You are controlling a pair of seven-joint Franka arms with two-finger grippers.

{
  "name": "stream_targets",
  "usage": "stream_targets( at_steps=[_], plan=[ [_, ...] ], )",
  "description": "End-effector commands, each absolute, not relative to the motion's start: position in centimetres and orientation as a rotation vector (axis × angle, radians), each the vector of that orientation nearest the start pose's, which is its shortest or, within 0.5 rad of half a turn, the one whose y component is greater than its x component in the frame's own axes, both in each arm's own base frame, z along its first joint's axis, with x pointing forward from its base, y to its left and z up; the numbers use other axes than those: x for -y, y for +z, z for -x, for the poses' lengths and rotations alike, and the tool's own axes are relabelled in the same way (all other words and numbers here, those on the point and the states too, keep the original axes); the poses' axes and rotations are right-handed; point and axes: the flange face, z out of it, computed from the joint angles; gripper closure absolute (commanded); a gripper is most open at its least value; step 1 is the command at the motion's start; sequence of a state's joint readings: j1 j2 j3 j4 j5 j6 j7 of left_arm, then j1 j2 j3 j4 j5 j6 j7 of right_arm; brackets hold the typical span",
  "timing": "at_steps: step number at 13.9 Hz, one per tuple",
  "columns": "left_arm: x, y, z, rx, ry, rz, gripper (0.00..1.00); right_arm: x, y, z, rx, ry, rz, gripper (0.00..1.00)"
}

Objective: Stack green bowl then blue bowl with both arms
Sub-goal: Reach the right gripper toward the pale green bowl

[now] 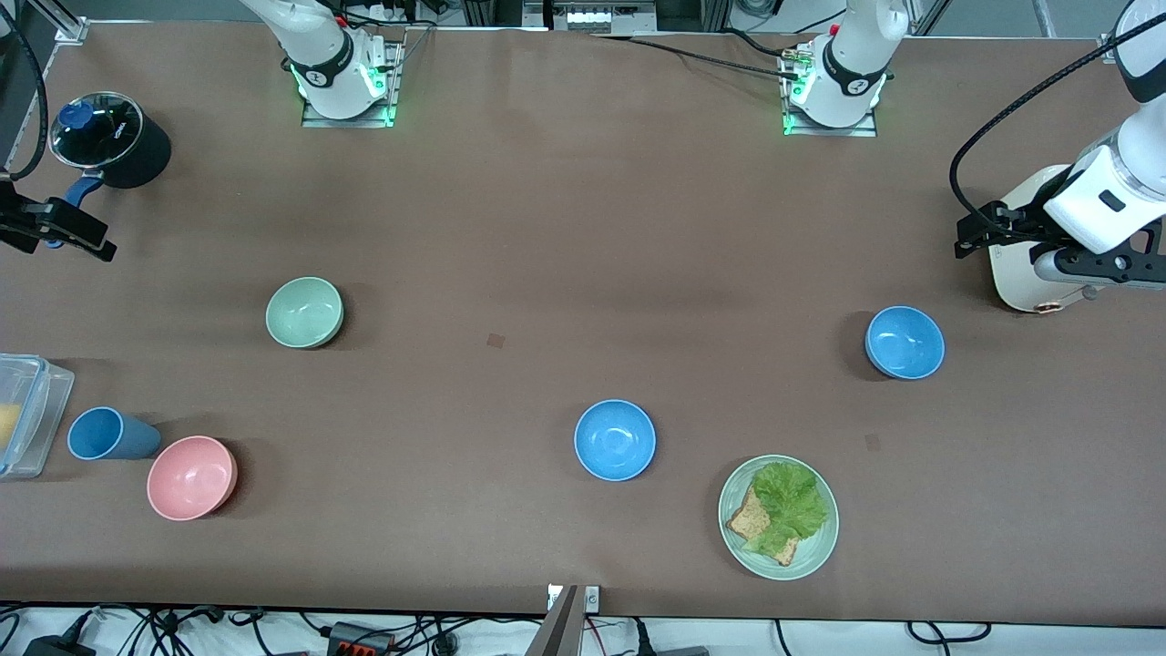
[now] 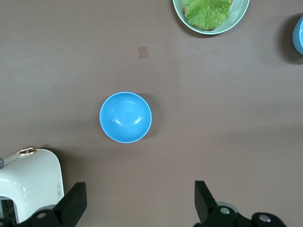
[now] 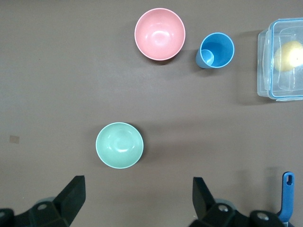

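The pale mint-green bowl (image 1: 304,312) sits upright on the brown table toward the right arm's end; it also shows in the right wrist view (image 3: 119,145). One sky-blue bowl (image 1: 905,342) sits toward the left arm's end and shows in the left wrist view (image 2: 125,117). A second blue bowl (image 1: 615,439) sits near the middle, closer to the front camera. My left gripper (image 1: 979,232) (image 2: 138,208) is open and empty, up by the white appliance. My right gripper (image 1: 68,235) (image 3: 137,201) is open and empty, up by the black pot.
A pink bowl (image 1: 191,477), a blue cup (image 1: 105,434) and a clear lidded container (image 1: 23,415) stand at the right arm's end. A black pot with a glass lid (image 1: 105,137) is there too. A plate with lettuce and toast (image 1: 777,517) lies near the front edge. A white appliance (image 1: 1016,273) stands at the left arm's end.
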State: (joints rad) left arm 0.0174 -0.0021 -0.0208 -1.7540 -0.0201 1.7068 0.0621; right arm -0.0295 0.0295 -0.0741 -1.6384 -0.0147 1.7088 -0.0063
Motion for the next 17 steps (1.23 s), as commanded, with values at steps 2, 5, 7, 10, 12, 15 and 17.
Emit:
stream_targets(
  at_steps=[2,5,7,10,12,15,17],
  plan=[
    [0.1,55.1,-55.8,-0.101,0.081,3.179,0.00,5.7,58.5,-56.6,-0.122,-0.042,3.163,0.00],
    [0.2,54.9,-55.9,-0.089,0.079,3.211,0.00,5.7,58.3,-56.6,-0.122,-0.034,3.163,0.00],
    [0.2,54.7,-56.1,-0.089,0.084,3.210,0.00,5.7,57.2,-57.2,-0.116,-0.005,3.167,0.00],
    [-0.1,51.5,-57.3,-0.107,0.171,3.204,0.00,4.8,50.2,-60.0,-0.089,0.162,3.168,0.00],
    [0.0,49.4,-58.0,-0.110,0.211,3.200,0.00,4.6,44.1,-61.8,-0.077,0.267,3.166,0.00],
    [0.1,47.3,-58.8,-0.111,0.238,3.201,0.00,4.1,36.9,-63.2,-0.063,0.396,3.157,0.00],
    [0.2,47.0,-58.9,-0.111,0.246,3.201,0.00,4.4,32.7,-63.3,-0.067,0.493,3.145,0.00]
  ],
)
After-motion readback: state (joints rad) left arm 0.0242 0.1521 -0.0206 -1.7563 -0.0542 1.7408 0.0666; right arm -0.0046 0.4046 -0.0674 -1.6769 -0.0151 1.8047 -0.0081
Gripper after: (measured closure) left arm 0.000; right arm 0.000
